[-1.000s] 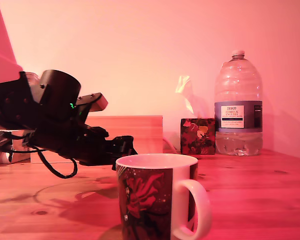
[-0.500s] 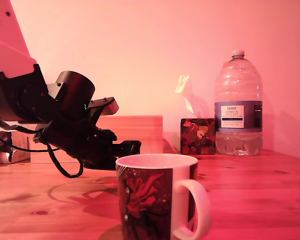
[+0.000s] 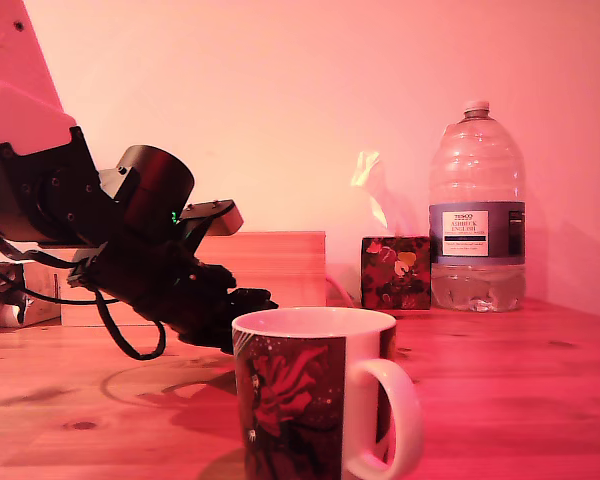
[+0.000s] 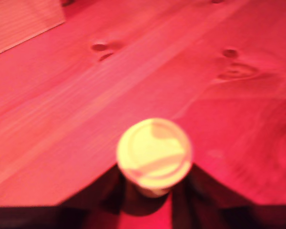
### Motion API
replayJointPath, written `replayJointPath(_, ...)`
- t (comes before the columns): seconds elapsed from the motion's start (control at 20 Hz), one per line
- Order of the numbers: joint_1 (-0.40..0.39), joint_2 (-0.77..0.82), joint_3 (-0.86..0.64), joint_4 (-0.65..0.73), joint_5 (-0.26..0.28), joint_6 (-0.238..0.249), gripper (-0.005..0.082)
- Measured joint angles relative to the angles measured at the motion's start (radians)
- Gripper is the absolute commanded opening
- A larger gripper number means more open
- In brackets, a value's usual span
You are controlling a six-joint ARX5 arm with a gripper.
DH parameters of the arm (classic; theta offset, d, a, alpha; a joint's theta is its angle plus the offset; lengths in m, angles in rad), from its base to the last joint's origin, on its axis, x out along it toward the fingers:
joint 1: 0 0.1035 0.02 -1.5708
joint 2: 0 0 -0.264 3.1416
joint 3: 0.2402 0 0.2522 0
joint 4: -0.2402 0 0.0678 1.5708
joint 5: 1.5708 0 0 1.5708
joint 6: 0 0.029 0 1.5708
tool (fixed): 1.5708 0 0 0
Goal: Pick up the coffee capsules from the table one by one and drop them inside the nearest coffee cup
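The gripper (image 4: 155,191) is closed on a capsule (image 4: 154,153): in the wrist view the two dark fingers (image 4: 112,191) press against the pod's narrow body from either side, and its pale round flat end faces the camera, standing out past the fingertips. The pod is still down at the table (image 4: 62,109), whose grain and knots show blurred behind it.

In the exterior view the arm (image 3: 130,250) reaches in from that view's left, tilted down toward the mug (image 3: 315,395). The gripper's tip (image 3: 248,300) sits just behind the mug's rim on the exterior view's left side, low over the table (image 3: 500,380); the rim hides part of the tip, and the capsule itself cannot be made out from here. Whether the tip touches the mug cannot be told.

The mug stands upright near the front edge of the table, its handle on the exterior view's right. Toward the back edge, well apart from the mug, stand a tissue box (image 3: 395,271) and, just beside it on the exterior view's right, a large water bottle (image 3: 477,210). A low wooden block (image 3: 270,265) lies along the back, behind the arm.
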Motion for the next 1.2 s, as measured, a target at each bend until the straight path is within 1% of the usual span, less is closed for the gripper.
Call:
replayJointPath(0.05, -0.001, 0.0, 0.0, 0.001, 0.0, 0.003, 0.0125)
replayJointPath(0.3, 0.0, 0.0, 0.0, 0.011, 0.002, 0.003, 0.0124)
replayJointPath(0.45, -0.002, -0.009, 0.001, -0.031, 0.011, 0.003, 0.0125)
replayJointPath(0.5, -0.003, -0.026, 0.001, -0.065, 0.017, 0.023, 0.0125)
replayJointPath(0.65, -0.017, -0.097, 0.001, -0.153, 0.025, 0.023, 0.0125)
replayJointPath(0.7, -0.021, -0.127, 0.0, -0.165, 0.032, 0.046, 0.0125)
replayJointPath(0.85, -0.024, -0.256, -0.029, -0.186, 0.058, 0.049, 0.0125)
replayJointPath(1.05, -0.033, -0.398, -0.065, -0.284, 0.099, 0.049, 0.0125)
replayJointPath(1.2, -0.058, -0.471, -0.093, -0.344, 0.121, 0.072, 0.0125)
